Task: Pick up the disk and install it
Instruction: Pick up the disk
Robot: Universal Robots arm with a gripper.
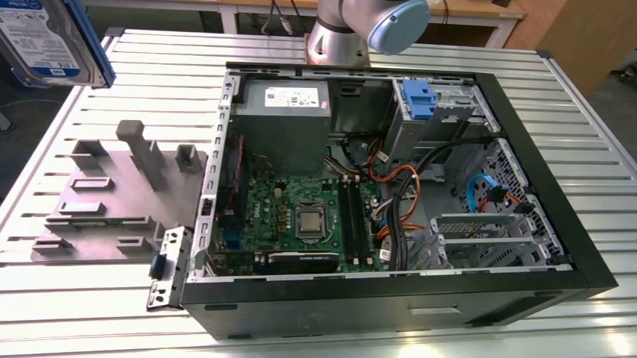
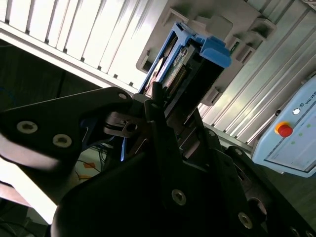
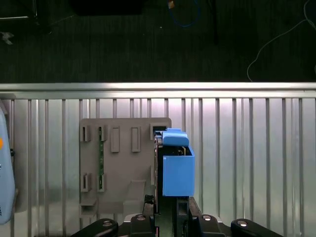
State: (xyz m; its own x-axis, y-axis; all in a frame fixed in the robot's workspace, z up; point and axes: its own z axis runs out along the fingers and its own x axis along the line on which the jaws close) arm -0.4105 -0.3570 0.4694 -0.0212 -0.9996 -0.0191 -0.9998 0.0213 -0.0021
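The disk, a silver hard drive with a white-and-blue label and a blue rail along its edge, hangs high in the air at the exterior view's upper left, well off the table. In the first wrist view the disk is seen edge-on with its blue carrier, over the grey fixture plate. My gripper is shut on the disk from above. In the second wrist view the dark fingers clamp the disk, whose blue rails point away from the wrist.
An open black computer case lies on the slatted metal table. It holds a drive cage with a blue latch and a grey power-supply box. The grey fixture plate sits beside it. A pendant lies nearby.
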